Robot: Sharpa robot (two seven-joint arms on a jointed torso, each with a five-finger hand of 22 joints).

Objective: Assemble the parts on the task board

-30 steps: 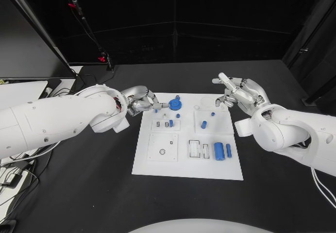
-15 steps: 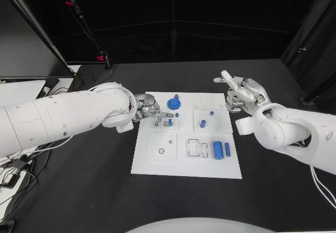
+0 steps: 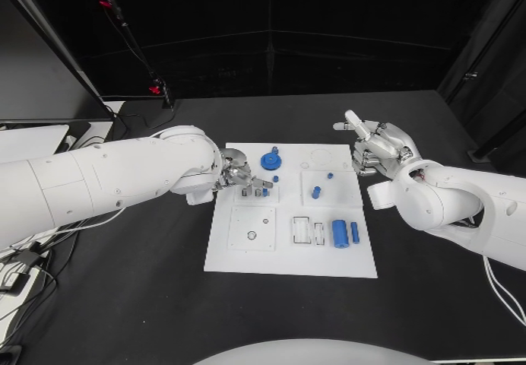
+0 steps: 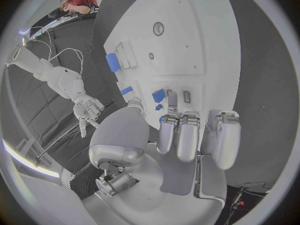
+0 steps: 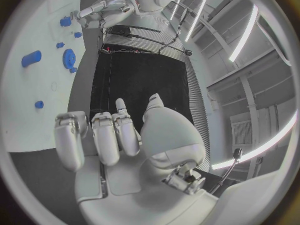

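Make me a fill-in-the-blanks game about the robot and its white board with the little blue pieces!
1. The task board is coloured ____.
2. The round gear is coloured ____.
3. The hand reaching over the board is the robot's ____ hand.
4. The right hand holds ____.

Missing words: white; blue; left; nothing

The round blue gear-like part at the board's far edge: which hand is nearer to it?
Left. The left hand sits just beside the round blue part, over the task board's left side. The right hand hovers off the board's far right corner.
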